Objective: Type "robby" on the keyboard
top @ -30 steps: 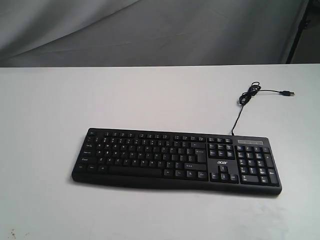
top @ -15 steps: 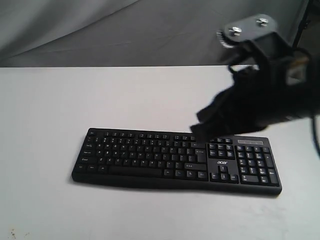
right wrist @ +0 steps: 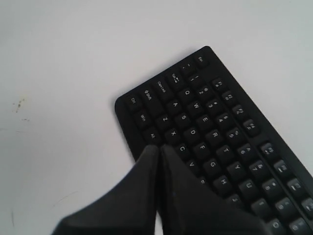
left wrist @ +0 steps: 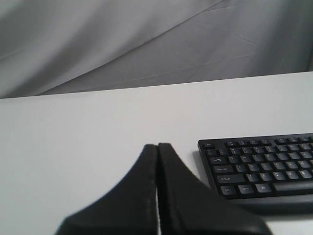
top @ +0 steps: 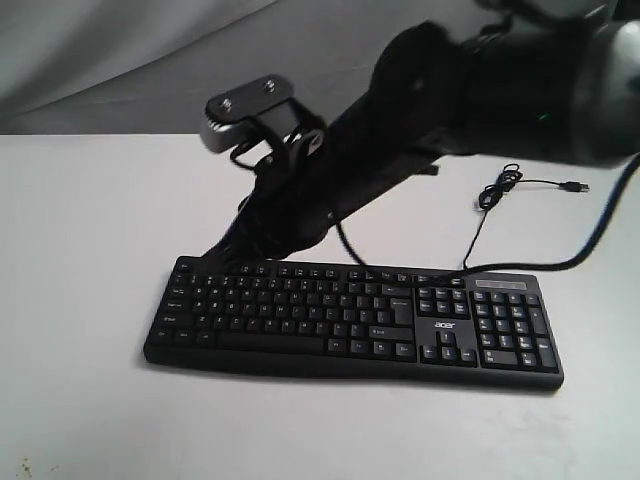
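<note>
The black keyboard (top: 350, 320) with white legends and an "acer" logo lies flat on the white table (top: 90, 220). Its thin cable (top: 478, 225) runs back to a loose USB plug (top: 573, 186). My right arm reaches in from the upper right across the keyboard. The right gripper (top: 232, 245) is shut and hangs over the keyboard's left part. In the right wrist view the gripper (right wrist: 159, 147) points near the C and X keys of the keyboard (right wrist: 220, 132). My left gripper (left wrist: 157, 145) is shut and empty over bare table, off the end of the keyboard (left wrist: 264, 166); the exterior view does not show it.
A grey cloth backdrop (top: 150, 60) hangs behind the table. A few small dark specks (top: 22, 466) mark the table near its front left corner. The right arm's own cable (top: 590, 250) droops over the keyboard's back right.
The right arm came in from the upper right and swept left across the keyboard, ending over its left part. The keyboard has not moved.
</note>
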`<state>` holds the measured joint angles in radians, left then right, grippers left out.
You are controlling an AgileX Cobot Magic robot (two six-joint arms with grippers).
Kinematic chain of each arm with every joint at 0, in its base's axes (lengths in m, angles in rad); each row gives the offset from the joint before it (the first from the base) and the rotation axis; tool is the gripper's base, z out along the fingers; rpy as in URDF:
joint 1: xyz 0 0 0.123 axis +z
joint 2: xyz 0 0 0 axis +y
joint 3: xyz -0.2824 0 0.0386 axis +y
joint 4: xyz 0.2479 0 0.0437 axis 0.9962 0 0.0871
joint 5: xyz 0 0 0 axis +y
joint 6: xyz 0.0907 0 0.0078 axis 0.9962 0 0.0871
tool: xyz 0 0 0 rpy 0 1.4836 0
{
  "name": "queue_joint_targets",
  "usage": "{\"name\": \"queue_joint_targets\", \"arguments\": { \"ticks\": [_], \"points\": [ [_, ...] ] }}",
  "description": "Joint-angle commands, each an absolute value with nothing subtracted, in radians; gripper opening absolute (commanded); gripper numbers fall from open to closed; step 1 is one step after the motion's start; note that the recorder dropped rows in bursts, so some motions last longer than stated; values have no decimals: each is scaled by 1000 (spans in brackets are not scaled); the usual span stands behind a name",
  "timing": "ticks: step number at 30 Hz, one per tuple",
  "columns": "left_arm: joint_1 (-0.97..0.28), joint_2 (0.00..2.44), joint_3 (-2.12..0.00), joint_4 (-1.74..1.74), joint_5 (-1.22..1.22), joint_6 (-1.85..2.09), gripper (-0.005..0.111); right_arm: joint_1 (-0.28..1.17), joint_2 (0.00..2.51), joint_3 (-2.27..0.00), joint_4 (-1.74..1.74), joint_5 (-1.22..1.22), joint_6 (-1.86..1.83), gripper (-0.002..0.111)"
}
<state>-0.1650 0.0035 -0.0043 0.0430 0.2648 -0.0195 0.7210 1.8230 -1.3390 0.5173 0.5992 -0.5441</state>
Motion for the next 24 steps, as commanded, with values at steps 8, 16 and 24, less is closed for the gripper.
{"name": "queue_joint_targets", "arguments": {
  "ticks": [8,16,24],
  "points": [
    [-171,0,0,48,258,-22,0,748,1996,-1346,535,378,-549,0],
    [-171,0,0,48,258,-22,0,743,2106,-1445,539,410,-549,0],
    [-171,0,0,48,258,-22,0,706,2147,-1474,513,441,-549,0]
  ]
}}
